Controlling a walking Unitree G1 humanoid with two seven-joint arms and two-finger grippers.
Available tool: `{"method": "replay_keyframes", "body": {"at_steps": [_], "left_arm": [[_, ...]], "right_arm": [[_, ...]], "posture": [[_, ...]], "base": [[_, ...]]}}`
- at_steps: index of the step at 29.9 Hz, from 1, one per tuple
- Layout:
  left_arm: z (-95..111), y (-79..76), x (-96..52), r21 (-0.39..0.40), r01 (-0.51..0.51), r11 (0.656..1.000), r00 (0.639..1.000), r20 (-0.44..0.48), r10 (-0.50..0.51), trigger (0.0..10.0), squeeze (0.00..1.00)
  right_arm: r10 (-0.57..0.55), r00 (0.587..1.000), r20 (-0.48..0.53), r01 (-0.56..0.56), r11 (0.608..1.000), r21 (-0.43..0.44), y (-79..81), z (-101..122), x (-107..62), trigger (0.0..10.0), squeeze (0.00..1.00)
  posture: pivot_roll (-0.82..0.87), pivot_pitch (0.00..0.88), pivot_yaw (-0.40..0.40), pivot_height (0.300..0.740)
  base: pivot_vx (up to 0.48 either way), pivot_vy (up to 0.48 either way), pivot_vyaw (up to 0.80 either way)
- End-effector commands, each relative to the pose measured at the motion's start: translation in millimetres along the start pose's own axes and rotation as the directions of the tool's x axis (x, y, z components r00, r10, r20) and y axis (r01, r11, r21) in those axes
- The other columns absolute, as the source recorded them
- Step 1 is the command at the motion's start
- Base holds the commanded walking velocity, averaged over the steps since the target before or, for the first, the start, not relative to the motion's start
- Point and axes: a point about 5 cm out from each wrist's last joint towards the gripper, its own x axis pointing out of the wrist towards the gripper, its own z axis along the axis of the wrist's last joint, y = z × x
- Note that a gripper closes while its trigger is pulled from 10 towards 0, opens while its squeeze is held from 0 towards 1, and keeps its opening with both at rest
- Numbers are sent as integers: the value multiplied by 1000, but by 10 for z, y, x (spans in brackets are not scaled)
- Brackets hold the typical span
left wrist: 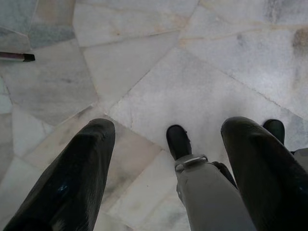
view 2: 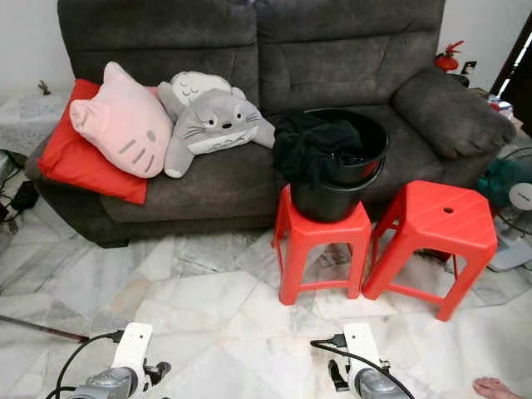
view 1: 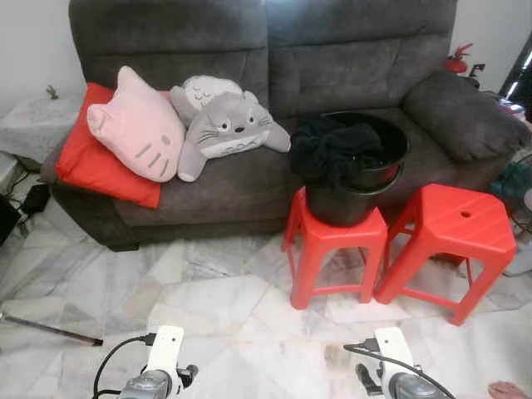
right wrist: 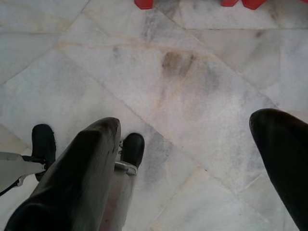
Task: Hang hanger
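1. Left gripper hangs low over the marble floor, fingers spread, holding nothing.
2. Right gripper likewise low over the floor, fingers spread and empty.
3. Black bucket stands on the left red stool, at the sofa's front edge; black cloth drapes over its rim.
4. Hanger: cannot tell where it is.
5. Second red stool just beside the first.

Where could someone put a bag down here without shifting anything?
The right red stool has a bare top, beside the stool carrying the black bucket of dark clothes. The sofa seat is bare between the grey plush and the bucket. The marble floor ahead is open. The sofa's left end is crowded with cushions.
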Motion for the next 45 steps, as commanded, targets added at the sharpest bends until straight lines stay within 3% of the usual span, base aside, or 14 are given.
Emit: {"method": "replay_keyframes", "body": {"at_steps": [1,45], "left_arm": [[0,15,-1,-1,-1,1000,1000,-7,1,10000,0],[13,0,2,11,16,1000,1000,-10,-16,10000,0]], "right_arm": [[1,1000,19,-1,1000,10,5,40,2,10000,0],[-12,999,29,11,1000,17,-9,56,1,10000,0]], "posture": [[-108,0,19,740],[-123,0,23,740]], "base": [[251,0,0],[259,0,0]]}}
